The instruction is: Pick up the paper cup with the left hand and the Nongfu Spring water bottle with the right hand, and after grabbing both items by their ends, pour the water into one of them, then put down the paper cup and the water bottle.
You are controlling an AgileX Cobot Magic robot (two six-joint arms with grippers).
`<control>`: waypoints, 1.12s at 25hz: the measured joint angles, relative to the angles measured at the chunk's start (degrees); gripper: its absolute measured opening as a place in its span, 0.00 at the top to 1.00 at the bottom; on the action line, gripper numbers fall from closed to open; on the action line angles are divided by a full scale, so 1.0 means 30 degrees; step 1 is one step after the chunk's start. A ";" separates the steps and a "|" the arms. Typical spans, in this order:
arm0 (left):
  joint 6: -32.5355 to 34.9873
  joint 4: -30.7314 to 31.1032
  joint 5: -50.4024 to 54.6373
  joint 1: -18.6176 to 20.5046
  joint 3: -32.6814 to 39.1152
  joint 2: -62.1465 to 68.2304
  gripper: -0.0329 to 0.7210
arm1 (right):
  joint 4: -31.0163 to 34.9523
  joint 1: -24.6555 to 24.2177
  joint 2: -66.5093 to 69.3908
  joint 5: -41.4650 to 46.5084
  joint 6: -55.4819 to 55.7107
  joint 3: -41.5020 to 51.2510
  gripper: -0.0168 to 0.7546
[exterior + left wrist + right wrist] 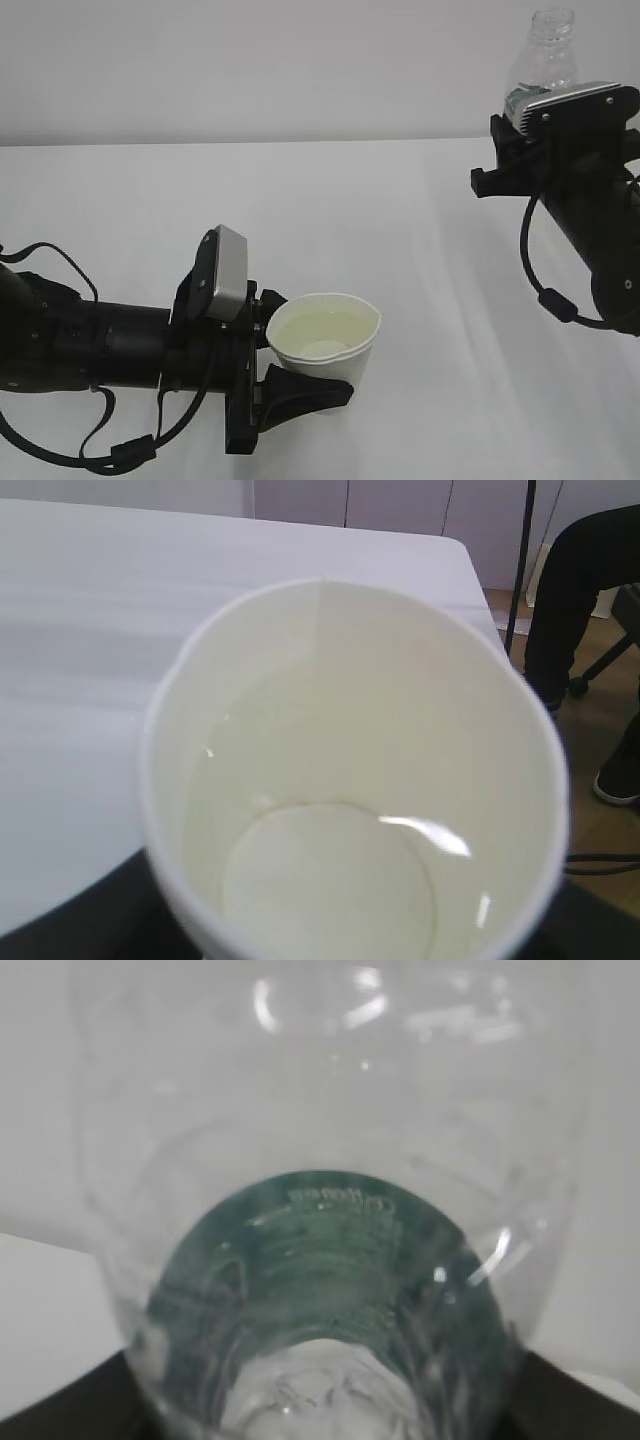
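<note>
Our left hand (285,370) pinches the paper cup (325,338) low over the counter (400,220), keeping its water (330,810) level, while our right hand (525,130) pinches the bottle (545,55) upright, high up.

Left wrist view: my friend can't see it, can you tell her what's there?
A white paper cup fills the picture, seen from above, with clear water filling much of it. Behind it is a white table.
</note>
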 joint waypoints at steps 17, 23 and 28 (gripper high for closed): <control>0.0000 0.0000 0.0000 0.0000 0.0000 0.0000 0.33 | 0.0116 0.0000 0.0000 0.0933 0.1076 0.0000 0.44; 0.0000 0.0000 0.0000 0.0000 0.0000 0.0000 0.33 | 0.0150 0.0000 0.0000 0.1117 0.1558 0.0000 0.44; 0.0000 0.0000 0.0000 0.0000 0.0000 0.0000 0.33 | 0.0225 0.0000 0.1201 0.0728 0.2013 0.0000 0.44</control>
